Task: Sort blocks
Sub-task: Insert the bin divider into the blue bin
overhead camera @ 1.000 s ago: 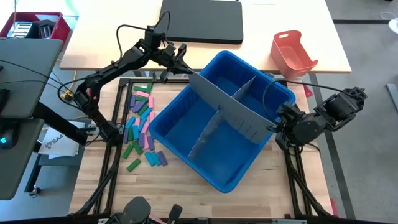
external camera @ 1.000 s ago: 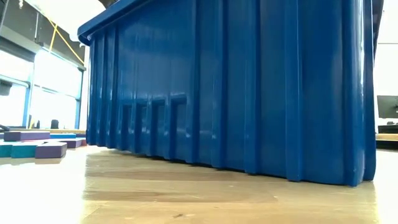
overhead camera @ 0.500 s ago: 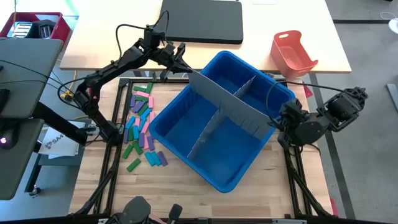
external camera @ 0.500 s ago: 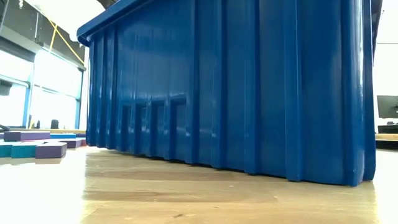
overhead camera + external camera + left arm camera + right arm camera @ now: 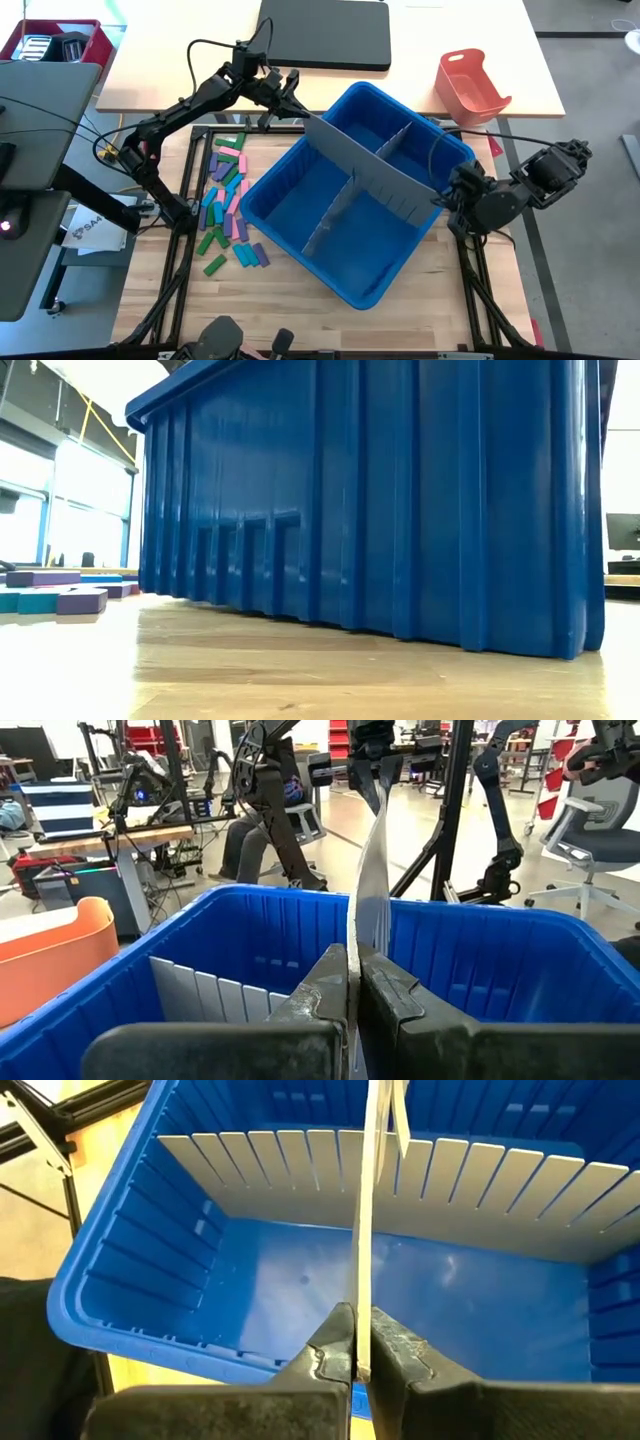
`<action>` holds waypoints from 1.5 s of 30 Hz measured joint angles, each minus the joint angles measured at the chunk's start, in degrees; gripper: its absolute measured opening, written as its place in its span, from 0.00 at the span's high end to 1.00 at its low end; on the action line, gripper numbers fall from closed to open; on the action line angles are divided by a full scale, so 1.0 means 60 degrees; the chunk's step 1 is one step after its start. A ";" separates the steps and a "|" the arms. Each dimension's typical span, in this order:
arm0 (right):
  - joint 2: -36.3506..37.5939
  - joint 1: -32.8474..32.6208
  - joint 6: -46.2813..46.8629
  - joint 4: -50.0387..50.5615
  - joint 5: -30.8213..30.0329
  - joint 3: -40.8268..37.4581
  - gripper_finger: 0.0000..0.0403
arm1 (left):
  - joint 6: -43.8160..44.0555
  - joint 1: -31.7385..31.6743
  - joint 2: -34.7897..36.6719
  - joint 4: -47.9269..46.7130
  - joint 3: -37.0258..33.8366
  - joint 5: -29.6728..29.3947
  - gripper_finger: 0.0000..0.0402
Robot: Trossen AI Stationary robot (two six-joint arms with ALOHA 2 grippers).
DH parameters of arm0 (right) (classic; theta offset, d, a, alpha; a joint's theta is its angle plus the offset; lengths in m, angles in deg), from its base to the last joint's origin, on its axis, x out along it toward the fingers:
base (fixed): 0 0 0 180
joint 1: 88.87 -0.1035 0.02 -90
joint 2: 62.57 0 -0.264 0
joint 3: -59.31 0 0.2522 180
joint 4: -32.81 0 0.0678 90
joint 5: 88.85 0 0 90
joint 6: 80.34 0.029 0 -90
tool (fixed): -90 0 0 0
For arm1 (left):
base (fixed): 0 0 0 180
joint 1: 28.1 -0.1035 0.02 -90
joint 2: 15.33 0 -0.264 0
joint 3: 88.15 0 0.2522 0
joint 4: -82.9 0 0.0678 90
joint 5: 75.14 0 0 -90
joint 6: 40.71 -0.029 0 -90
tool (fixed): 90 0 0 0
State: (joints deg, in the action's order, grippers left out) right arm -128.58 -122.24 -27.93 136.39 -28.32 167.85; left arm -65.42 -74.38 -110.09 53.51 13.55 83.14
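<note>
A long grey slotted divider sheet (image 5: 365, 160) spans the blue bin (image 5: 300, 245) from its far left rim to its right rim, crossing a second grey divider (image 5: 335, 210) that stands inside. My left gripper (image 5: 296, 108) is shut on the sheet's far left end, and my right gripper (image 5: 446, 195) is shut on its right end. The blocks (image 5: 226, 195), green, pink, purple and blue, lie loose on the wooden table left of the bin. A few of them show in the low view (image 5: 70, 598). My left gripper pinches the divider sheet's end edge (image 5: 355, 955) between its two fingers, coming level from the bin's far left side. The sheet stands on edge and runs away from the fingers across the bin. My right gripper pinches the sheet's other end edge (image 5: 361, 1335) between its two fingers, coming from the bin's right side and slanting down. The sheet stands on edge and passes over the slotted cross divider (image 5: 470, 1165).
An orange-red tray (image 5: 470, 85) and a black flat case (image 5: 325, 35) lie on the pale table beyond the bin. A red box (image 5: 55, 42) stands at the far left. The bin's wall (image 5: 400, 500) fills the low view. Bare wood lies at the near edge.
My right gripper has hardly moved, still holding the sheet's right end. The left end has stayed where it was.
</note>
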 joint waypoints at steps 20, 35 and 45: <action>0.0212 0.0000 -0.0817 0.0077 0.0095 -0.0011 1.00 | -0.0106 0.0278 -0.0007 0.0383 -0.0007 -0.0227 1.00; 0.0222 0.0000 -0.0489 0.0033 -0.0048 -0.0011 1.00 | -0.0066 0.0197 -0.0007 0.0293 -0.0007 -0.0242 1.00; -0.0129 0.0000 -0.0853 -0.0007 -0.0146 -0.0004 1.00 | -0.0073 0.0193 -0.0007 0.0221 -0.0004 -0.0214 1.00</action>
State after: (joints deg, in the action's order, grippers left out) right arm -129.35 -122.24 -33.05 136.34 -29.20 167.83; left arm -65.86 -73.22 -110.13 54.84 13.53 81.86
